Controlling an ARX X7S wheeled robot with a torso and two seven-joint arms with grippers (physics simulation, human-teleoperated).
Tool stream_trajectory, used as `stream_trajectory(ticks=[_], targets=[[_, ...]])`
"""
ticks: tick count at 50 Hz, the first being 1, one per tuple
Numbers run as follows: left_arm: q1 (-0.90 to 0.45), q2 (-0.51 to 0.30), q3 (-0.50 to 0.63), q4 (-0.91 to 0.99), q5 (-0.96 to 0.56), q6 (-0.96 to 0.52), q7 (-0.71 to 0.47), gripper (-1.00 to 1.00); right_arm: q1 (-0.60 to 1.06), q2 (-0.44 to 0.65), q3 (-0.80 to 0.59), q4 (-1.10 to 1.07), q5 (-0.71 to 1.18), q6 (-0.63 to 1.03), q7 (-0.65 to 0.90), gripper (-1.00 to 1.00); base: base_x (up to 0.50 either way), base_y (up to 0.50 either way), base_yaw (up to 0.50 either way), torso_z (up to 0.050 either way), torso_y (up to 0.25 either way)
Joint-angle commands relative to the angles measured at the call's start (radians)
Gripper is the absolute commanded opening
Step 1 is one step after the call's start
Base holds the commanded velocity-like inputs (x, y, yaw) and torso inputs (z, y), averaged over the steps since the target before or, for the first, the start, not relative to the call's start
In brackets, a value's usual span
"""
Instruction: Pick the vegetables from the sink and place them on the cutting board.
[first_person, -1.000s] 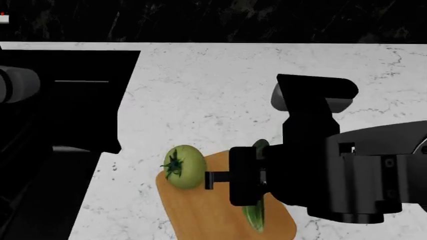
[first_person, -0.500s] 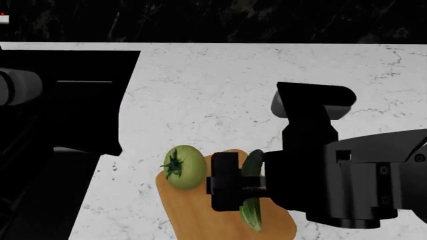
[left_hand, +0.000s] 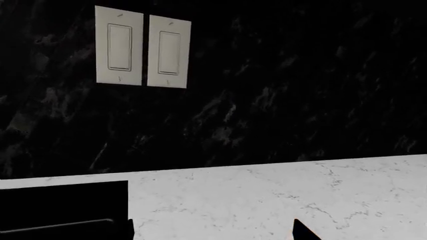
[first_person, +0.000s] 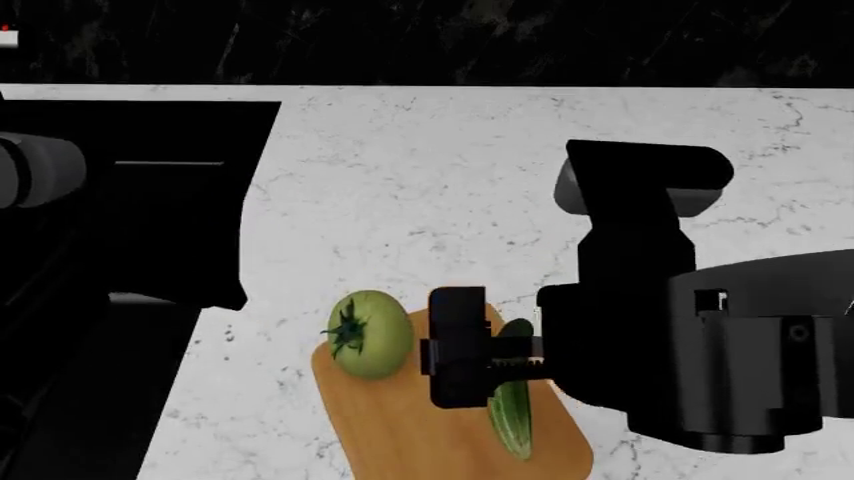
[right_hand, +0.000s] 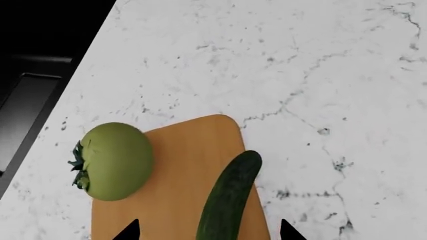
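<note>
Cucumber (right_hand: 229, 197) lies lengthwise on board (right_hand: 183, 165), directly under R tool (right_hand: 208, 231), fingertips spread open either side; L tool barely seen.

Cucumber (first_person: 511, 420) half hidden behind right gripper (first_person: 461, 350) in head view; cutting board (right_hand: 187, 175) cut off at right wrist picture's edge; left gripper (left_hand: 213, 235) barely showing, state unclear

- The right arm (first_person: 721, 370) is a bulky, matte black block with a few small round screw holes.
- Above it sits a black camera box (first_person: 647, 185) with grey rounded ends.
- The left arm (first_person: 34, 170) shows a grey cylinder.
</note>
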Motion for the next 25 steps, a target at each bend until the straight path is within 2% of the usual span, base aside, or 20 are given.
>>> stream_trajectory(ticks=[1,9,14,17,19,24,25], targets=[[-0.016,-0.001,0.001,0.003,-0.016,-0.009,-0.016,1.0,0.088,0.035,0.058,-0.059,0.027,-0.007,0.039,1.0,0.0,0.0,0.0,0.0,0.0],[-0.008,-0.003,0.014,0.009,-0.006,0.017,-0.007,1.0,0.121,0.084,0.098,-0.145,-0.037,-0.044,0.075,1.0,0.0,0.0,0.0,0.0,0.0],[0.035,-0.009,0.004,0.032,0.021,0.078,0.002,1.0,0.105,0.103,0.104,-0.224,-0.221,-0.074,0.067,1.0,0.0,0.0,0.0,0.0,0.0],[0.089,-0.038,0.054,0.084,0.108,0.173,0.034,1.0,0.073,0.114,0.104,-0.285,-0.317,-0.109,0.062,1.0,0.0,0.0,0.0,0.0,0.0],[0.128,-0.038,0.037,0.09,0.105,0.215,0.058,1.0,0.024,0.14,0.119,-0.363,-0.4,-0.179,0.051,1.0,0.0,0.0,0.0,0.0,0.0],[0.191,-0.021,-0.032,0.162,0.043,0.234,0.034,1.0,-0.063,0.204,0.115,-0.503,-0.607,-0.274,0.09,1.0,0.0,0.0,0.0,0.0,0.0],[0.203,-0.018,-0.042,0.179,0.033,0.238,0.027,1.0,-0.068,0.217,0.1,-0.523,-0.663,-0.257,0.135,1.0,0.0,0.0,0.0,0.0,0.0]])
